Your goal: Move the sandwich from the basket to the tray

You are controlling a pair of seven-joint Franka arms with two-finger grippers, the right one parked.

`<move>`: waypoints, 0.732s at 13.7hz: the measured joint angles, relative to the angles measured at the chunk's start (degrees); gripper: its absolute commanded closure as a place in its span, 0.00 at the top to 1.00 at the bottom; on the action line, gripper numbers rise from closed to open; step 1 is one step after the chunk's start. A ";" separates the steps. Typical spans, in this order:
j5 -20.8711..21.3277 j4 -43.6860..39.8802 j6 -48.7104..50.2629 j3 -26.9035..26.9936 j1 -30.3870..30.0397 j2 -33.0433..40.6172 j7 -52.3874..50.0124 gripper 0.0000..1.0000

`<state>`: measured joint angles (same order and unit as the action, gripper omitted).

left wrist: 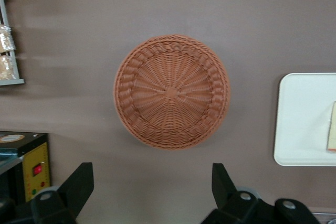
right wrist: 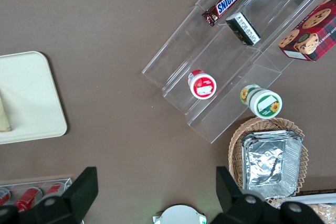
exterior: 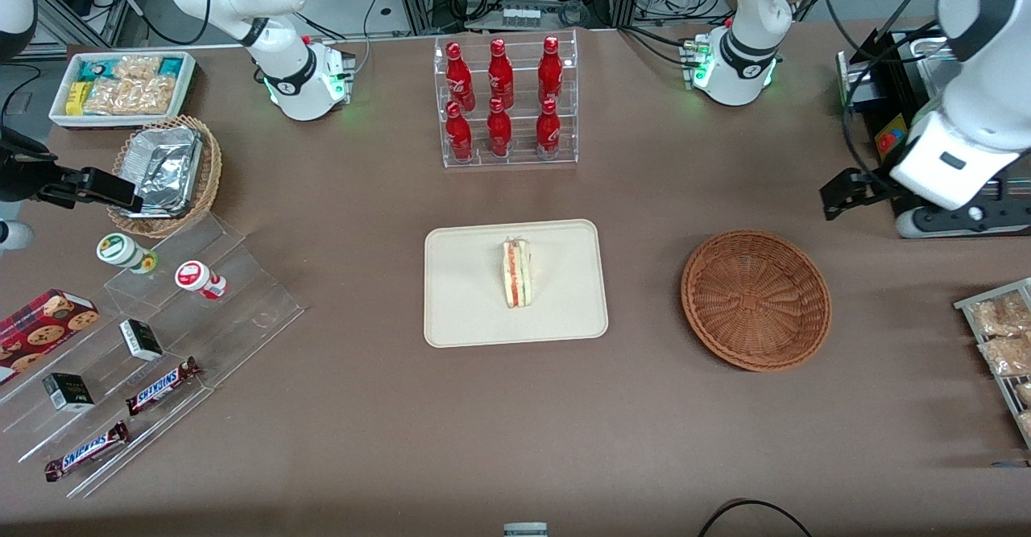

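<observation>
The sandwich (exterior: 517, 272), a pale wedge with its red and green filling edge showing, lies on the cream tray (exterior: 467, 311) near its middle. One corner of the sandwich (left wrist: 332, 128) and one end of the tray (left wrist: 302, 119) also show in the left wrist view. The round reddish-brown basket (exterior: 755, 299) stands beside the tray toward the working arm's end and holds nothing; its woven floor (left wrist: 171, 92) is bare. My gripper (exterior: 844, 192) hangs above the table, farther from the front camera than the basket. The gripper (left wrist: 152, 174) is open, with only bare table between its black fingers (left wrist: 79, 184).
A clear rack of red bottles (exterior: 506, 102) stands farther from the front camera than the tray. A black device (exterior: 890, 130) and a rack of snack packets (exterior: 999, 336) sit at the working arm's end. A stepped clear stand (exterior: 161, 336), a foil-filled tan basket (exterior: 165, 171) and a white snack box (exterior: 121, 86) lie toward the parked arm's end.
</observation>
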<state>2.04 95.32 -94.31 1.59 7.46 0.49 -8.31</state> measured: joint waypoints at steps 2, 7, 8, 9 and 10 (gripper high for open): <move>0.00 0.36 0.00 -0.06 -1.76 0.58 2.09 0.99; 0.00 -0.07 -0.27 -3.59 -4.81 0.49 3.13 0.99; 0.00 -0.29 -0.27 -4.30 -5.38 0.44 3.13 0.99; -0.02 -0.38 -0.28 -4.56 -5.85 0.43 3.13 0.99; -0.03 -0.44 -0.28 -4.58 -6.21 0.43 3.13 0.99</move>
<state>2.01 94.88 -94.59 -2.99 1.25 0.93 -5.18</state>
